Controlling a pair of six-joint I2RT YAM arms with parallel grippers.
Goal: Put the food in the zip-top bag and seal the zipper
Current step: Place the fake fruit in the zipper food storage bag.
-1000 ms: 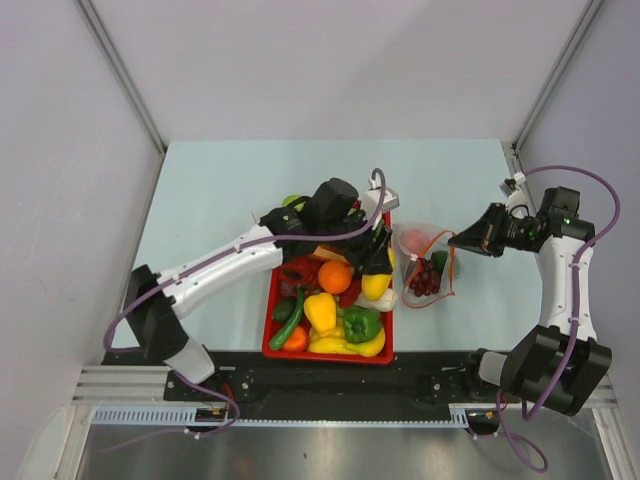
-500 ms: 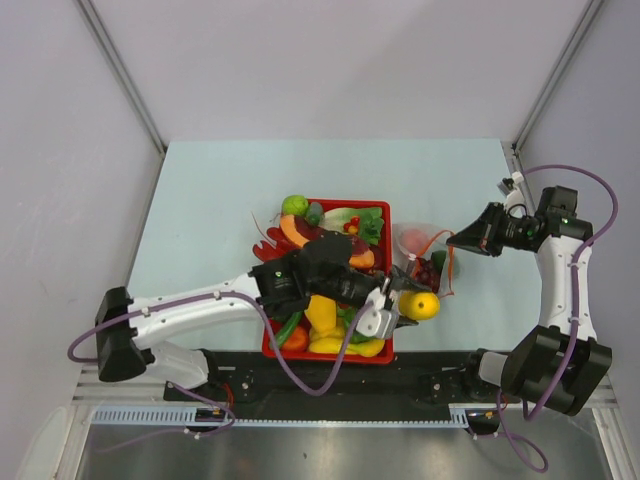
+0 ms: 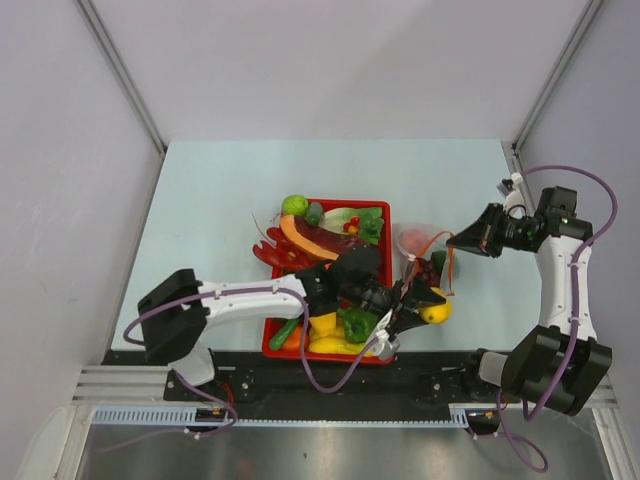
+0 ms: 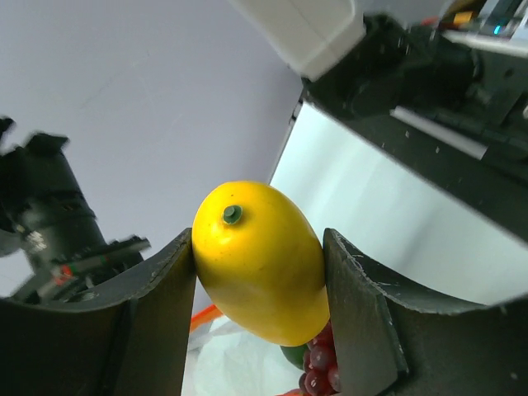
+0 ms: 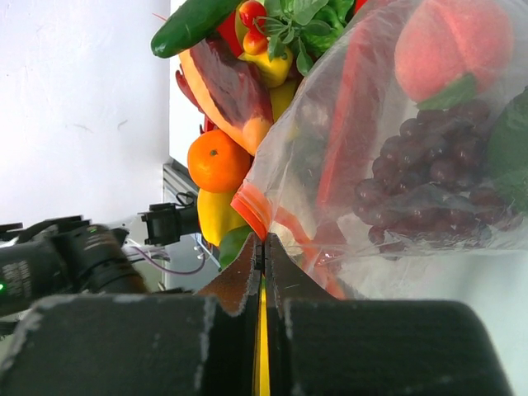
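My left gripper (image 3: 428, 306) is shut on the yellow lemon (image 3: 436, 312) (image 4: 260, 262), just near of the zip-top bag (image 3: 428, 262). The clear bag lies right of the red tray (image 3: 272, 330) and holds a pink peach (image 5: 450, 45), a purple grape bunch (image 5: 429, 177) and a green piece (image 5: 513, 148). My right gripper (image 3: 459, 241) (image 5: 263, 241) is shut on the bag's orange-red zipper (image 5: 257, 210) at its right side, holding the mouth up. In the left wrist view the grapes (image 4: 318, 371) and the bag's mouth show just below the lemon.
The red tray holds an orange (image 5: 219, 161), a red lobster (image 3: 278, 252), yellow peppers (image 3: 325, 326) and green peppers (image 3: 358, 322), a cucumber (image 3: 284, 333) and greens (image 3: 368, 224). The left arm (image 3: 250, 293) lies across the tray's near part.
The left gripper took the lemon out of the tray and carried it right and nearer, to the bag's near side. The right gripper has kept its hold on the bag.
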